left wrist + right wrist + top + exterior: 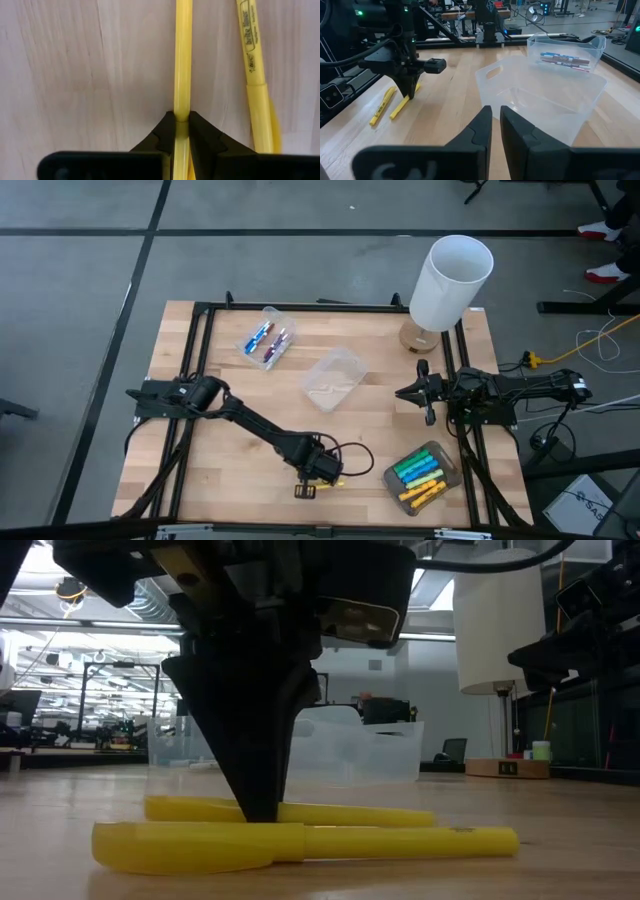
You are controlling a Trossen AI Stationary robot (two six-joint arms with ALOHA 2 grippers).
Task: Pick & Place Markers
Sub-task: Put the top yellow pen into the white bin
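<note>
Overhead, the wooden table (230, 480) is filling the middle of the frame, with a white cylindrical lamp (450, 280) standing at its upper right corner. Reaching diagonally from the left edge toward the lower centre, the left arm is bringing the left gripper (322, 473) down at the table's lower middle, where its fingers are pinching a yellow marker (182, 60) lying flat on the wood; the low view is showing the dark fingertips closing on that far marker right at the tabletop. A second yellow marker (255, 75) is lying just beside it, nearer the low camera and printed with lettering, apart from the fingers. At the right edge of the frame the right arm is waiting with the right gripper (418, 393) hovering over the table's right side, its fingers standing nearly pressed together with only a thin gap and nothing between them. An empty clear tub (333, 378) is sitting at the centre of the frame. Another clear tub (266, 338) in the upper centre-left is holding blue-and-white and maroon markers (268, 340). A third tub (447, 470) at the lower right is holding green, light blue and yellow markers (420, 472).
</note>
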